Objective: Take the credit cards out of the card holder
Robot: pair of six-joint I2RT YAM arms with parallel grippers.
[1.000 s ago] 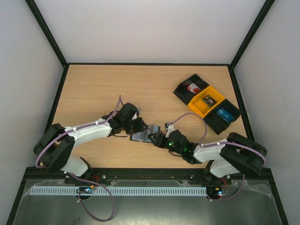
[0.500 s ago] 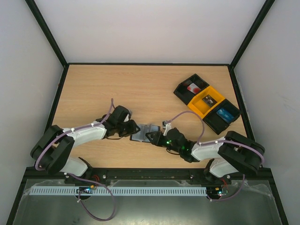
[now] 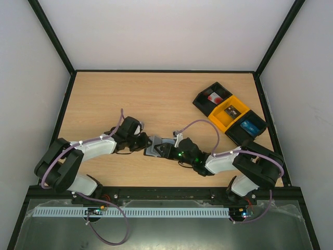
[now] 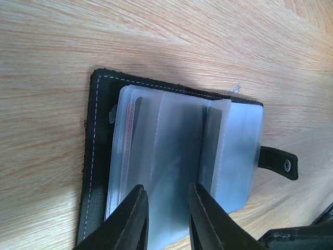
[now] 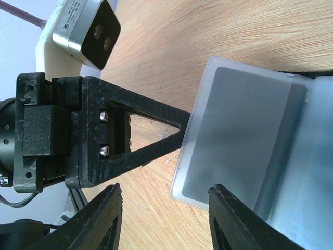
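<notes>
The card holder [image 3: 158, 148] lies open on the table between my two grippers, black cover down and pale grey-blue sleeves [image 4: 182, 151] fanned up. A thin reddish card edge [image 4: 129, 124] shows inside a left sleeve. My left gripper [image 4: 166, 194] is open, and its fingertips straddle the middle sleeves at the holder's near edge. My right gripper [image 5: 164, 195] is part open with a raised sleeve [image 5: 242, 130], a grey card shape in it, lying just beyond its fingers. In the right wrist view a left finger [image 5: 145, 140] reaches to that sleeve's edge. In the top view the grippers [image 3: 147, 144] [image 3: 169, 150] flank the holder.
A row of three open bins stands at the right back: black [image 3: 204, 102], yellow [image 3: 218, 119] and black [image 3: 240, 136]. The far black bin holds a pale item with a red mark [image 3: 214, 97]. The holder's strap with a snap [image 4: 278, 164] sticks out to the right.
My right gripper has reached further left, up to the holder. My left arm has drawn back left and lower, its gripper still at the holder. The holder has stayed in place.
</notes>
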